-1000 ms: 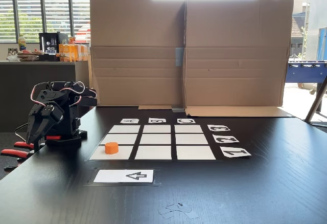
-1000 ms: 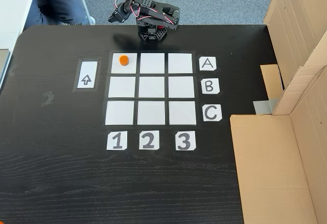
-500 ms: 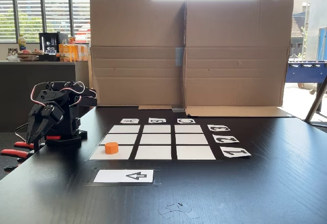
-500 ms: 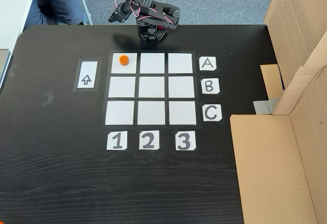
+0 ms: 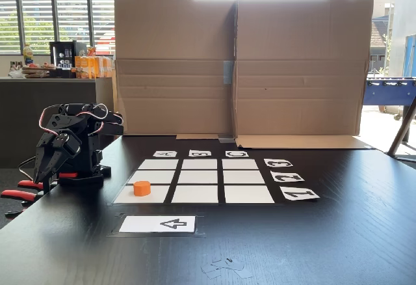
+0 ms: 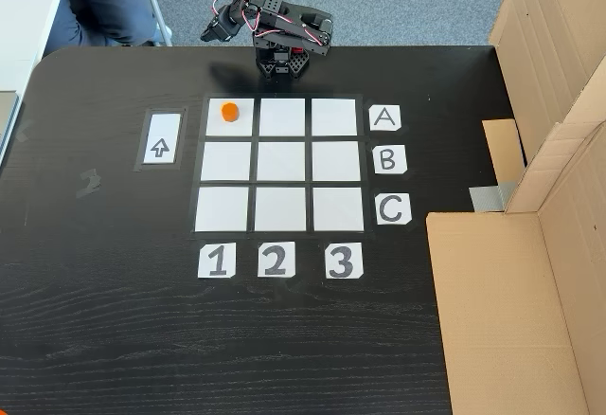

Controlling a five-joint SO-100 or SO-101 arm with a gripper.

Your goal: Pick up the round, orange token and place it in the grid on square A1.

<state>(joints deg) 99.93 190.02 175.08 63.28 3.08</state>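
In the top-down fixed view, white arrow card (image 6: 161,138) far left on black wooden counter (image 6: 104,311). Small squat bright orange plastic token (image 6: 228,111) sits upright on square A1 (image 6: 237,123), corner of the 3x3 white paper grid (image 6: 280,165). Black arm folded behind the grid's edge, well apart from token; fingers (image 5: 47,162) hang down off counter, closed.

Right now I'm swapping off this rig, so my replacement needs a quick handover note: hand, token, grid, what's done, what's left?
Hand: folded back at the arm's base beside the table edge, pointing down, holding nothing; it is shut.
Token: sitting on square A1, the grid corner where row A meets column 1, nearest the arrow card. It is fully inside the square, free of the hand.
Done: placement looks complete.
Left: nothing apparent; just confirm the arm is parked.
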